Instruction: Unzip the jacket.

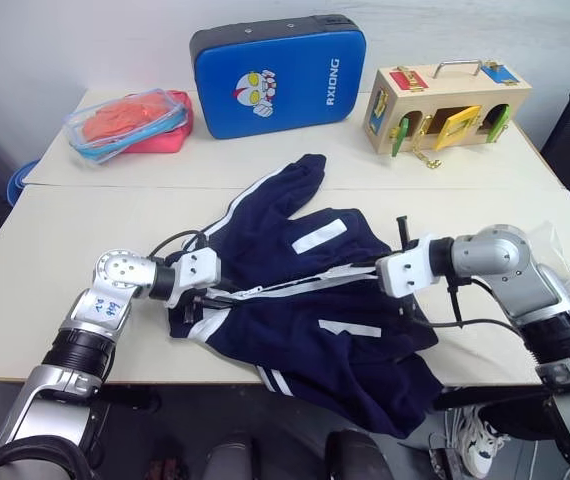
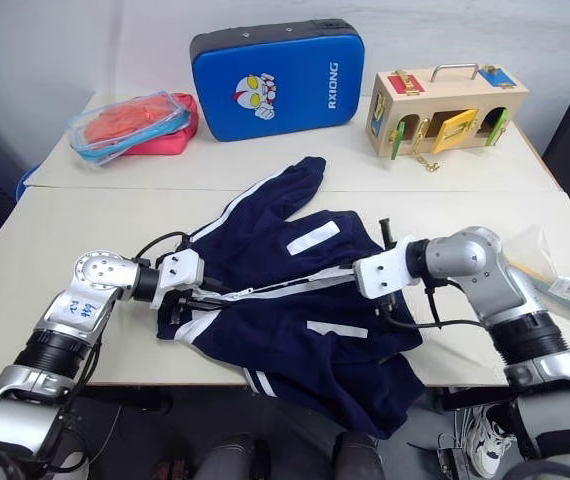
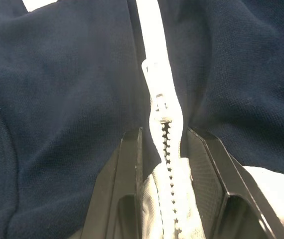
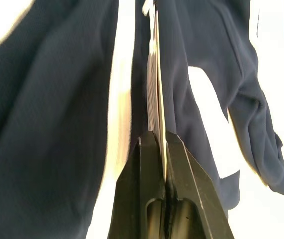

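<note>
- Left claw (image 3: pixel 164 149) clamped on jacket (image 1: pixel 305 300) zipper (image 3: pixel 168 149) edge, I see teeth btwn fingers.
- Right claw (image 4: pixel 161 142) shut tight on white strip on zipper pull, pulled taut btwn both.
- Jacket lies on table (image 1: pixel 55 270) front edge, sleeve hanging off.

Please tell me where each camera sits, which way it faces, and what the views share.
Head eyes: look forward and down on the table; both arms show.
Left wrist: looks along the left gripper, closed on the jacket at its zipper.
Right wrist: looks along the right gripper, shut on the white strip on the zipper pull.
Shared: the jacket.
</note>
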Available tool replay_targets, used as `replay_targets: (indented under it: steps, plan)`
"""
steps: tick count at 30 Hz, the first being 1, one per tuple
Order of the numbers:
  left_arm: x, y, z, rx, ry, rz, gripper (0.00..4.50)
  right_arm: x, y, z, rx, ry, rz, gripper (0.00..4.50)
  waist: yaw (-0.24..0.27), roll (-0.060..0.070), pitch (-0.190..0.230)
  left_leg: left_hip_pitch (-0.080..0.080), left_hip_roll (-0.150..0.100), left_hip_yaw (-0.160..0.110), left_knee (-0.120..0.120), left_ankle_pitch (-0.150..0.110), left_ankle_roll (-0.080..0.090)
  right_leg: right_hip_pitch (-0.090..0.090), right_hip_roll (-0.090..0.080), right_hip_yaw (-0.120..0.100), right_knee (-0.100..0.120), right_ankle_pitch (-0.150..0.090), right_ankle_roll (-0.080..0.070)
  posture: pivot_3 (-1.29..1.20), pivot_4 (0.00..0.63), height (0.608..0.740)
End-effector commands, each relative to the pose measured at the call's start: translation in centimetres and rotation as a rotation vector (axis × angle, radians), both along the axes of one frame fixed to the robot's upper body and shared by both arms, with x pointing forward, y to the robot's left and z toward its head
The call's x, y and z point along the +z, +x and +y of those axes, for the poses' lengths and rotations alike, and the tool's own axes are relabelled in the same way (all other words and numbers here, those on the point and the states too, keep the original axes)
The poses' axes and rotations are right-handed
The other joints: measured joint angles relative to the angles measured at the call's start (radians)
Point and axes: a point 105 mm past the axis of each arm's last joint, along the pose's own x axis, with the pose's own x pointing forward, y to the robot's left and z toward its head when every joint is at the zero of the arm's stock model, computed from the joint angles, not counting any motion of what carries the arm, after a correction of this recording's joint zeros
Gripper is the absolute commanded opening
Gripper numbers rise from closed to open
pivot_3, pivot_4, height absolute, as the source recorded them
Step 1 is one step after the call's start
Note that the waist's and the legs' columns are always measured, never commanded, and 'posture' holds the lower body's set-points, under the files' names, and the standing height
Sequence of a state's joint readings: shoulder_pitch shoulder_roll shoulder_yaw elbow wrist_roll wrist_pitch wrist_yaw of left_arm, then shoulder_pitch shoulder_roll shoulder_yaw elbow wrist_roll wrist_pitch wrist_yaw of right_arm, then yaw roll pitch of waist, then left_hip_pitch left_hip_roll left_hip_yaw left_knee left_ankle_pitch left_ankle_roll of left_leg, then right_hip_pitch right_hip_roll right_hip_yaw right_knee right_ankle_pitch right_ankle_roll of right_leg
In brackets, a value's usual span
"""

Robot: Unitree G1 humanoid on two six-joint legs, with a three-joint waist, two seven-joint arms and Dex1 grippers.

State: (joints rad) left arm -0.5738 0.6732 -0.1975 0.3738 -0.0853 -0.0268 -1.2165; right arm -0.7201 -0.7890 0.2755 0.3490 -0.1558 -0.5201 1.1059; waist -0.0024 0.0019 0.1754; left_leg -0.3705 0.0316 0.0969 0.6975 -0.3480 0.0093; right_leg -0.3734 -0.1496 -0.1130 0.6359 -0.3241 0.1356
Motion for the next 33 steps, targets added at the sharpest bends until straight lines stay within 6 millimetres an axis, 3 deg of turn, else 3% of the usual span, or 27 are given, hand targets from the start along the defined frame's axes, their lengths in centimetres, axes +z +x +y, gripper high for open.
replay_targets:
  steps: [1, 4, 8, 13, 17, 20, 23, 26, 28, 33]
  plan:
    - [-4.4, -1.3, 2.7, 0.082, 0.119, 0.147, 1.34, 1.3, 1.2, -2.9, -0.079, -0.034, -0.049, 0.0, -0.001, 0.0, 0.0, 0.0, 0.0, 0.0, 0.0, 0.0, 0.0, 0.0, 0.0, 0.0, 0.0, 0.0, 0.0, 0.0, 0.15, 0.74]
    - [-4.6, -1.6, 2.9, 0.082, 0.124, 0.147, 1.34, 1.5, 1.6, -4.4, -0.11, -0.053, -0.046, 0.0, -0.003, 0.0, 0.0, 0.0, 0.0, 0.0, 0.0, 0.0, 0.0, 0.0, 0.0, 0.0, 0.0, 0.0, 0.0, 0.0, 0.15, 0.74]
    - [-4.7, -1.5, 3.2, 0.096, 0.129, 0.138, 1.34, 1.5, 1.2, -4.9, -0.105, -0.035, -0.012, 0.0, -0.011, 0.003, -0.002, 0.001, 0.001, 0.0, -0.001, 0.0, 0.0, 0.0, 0.0, 0.0, 0.0, 0.0, 0.0, 0.0, 0.15, 0.74]
    - [-3.7, -0.8, 3.0, 0.121, 0.087, 0.118, 1.34, 1.4, 0.1, -3.1, -0.052, 0.035, 0.012, 0.0, -0.024, 0.008, -0.005, 0.003, 0.001, 0.0, -0.003, 0.0, 0.0, 0.0, 0.0, 0.001, 0.0, 0.0, 0.0, 0.0, 0.15, 0.74]
    - [-2.3, -0.1, 2.6, 0.123, 0.055, 0.09, 1.34, 2.8, -1.0, -1.0, -0.028, 0.159, 0.038, 0.0, -0.022, 0.008, -0.005, 0.002, 0.001, -0.002, -0.003, 0.0, 0.0, 0.0, 0.0, 0.002, 0.0, 0.0, 0.0, 0.0, 0.15, 0.74]
    - [-1.7, 0.0, 2.4, 0.115, 0.05, 0.075, 1.3, 3.4, -2.6, 0.9, 0.002, 0.204, 0.061, 0.62, -0.019, 0.008, -0.005, 0.001, 0.001, -0.004, -0.002, 0.0, 0.0, -0.001, 0.0, 0.002, 0.0, 0.0, 0.0, 0.0, 0.15, 0.74]
    - [-1.5, -0.1, 2.3, 0.109, 0.045, 0.071, 1.3, 3.5, -4.1, 2.7, 0.025, 0.234, 0.07, 1.65, -0.019, 0.008, -0.005, 0.001, 0.001, -0.004, -0.002, 0.0, 0.0, -0.001, 0.0, 0.002, 0.0, 0.0, 0.0, 0.0, 0.15, 0.74]
    - [-0.7, -0.5, 1.7, 0.067, 0.029, 0.05, 1.3, 1.9, -5.9, 4.3, 0.075, 0.176, 0.056, 2.63, -0.018, 0.008, -0.005, 0.0, 0.001, -0.004, -0.002, 0.0, 0.0, -0.002, 0.0, 0.002, 0.0, 0.0, 0.0, 0.0, 0.15, 0.74]
    - [0.6, -1.0, 1.0, 0.027, 0.004, 0.027, 1.3, 1.1, -6.0, 4.5, 0.055, 0.165, 0.048, 2.63, -0.019, 0.006, -0.004, 0.0, 0.001, -0.004, -0.003, 0.0, 0.0, -0.002, 0.0, 0.002, -0.001, 0.0, 0.0, 0.0, 0.15, 0.74]
    - [4.4, -2.1, -0.1, -0.037, -0.036, -0.002, 1.3, 1.2, -3.6, 2.9, -0.048, 0.143, -0.025, 2.63, -0.021, 0.0, 0.0, -0.002, 0.001, -0.003, -0.003, 0.0, 0.0, -0.004, 0.0, 0.002, -0.002, 0.0, 0.0, 0.0, 0.15, 0.74]
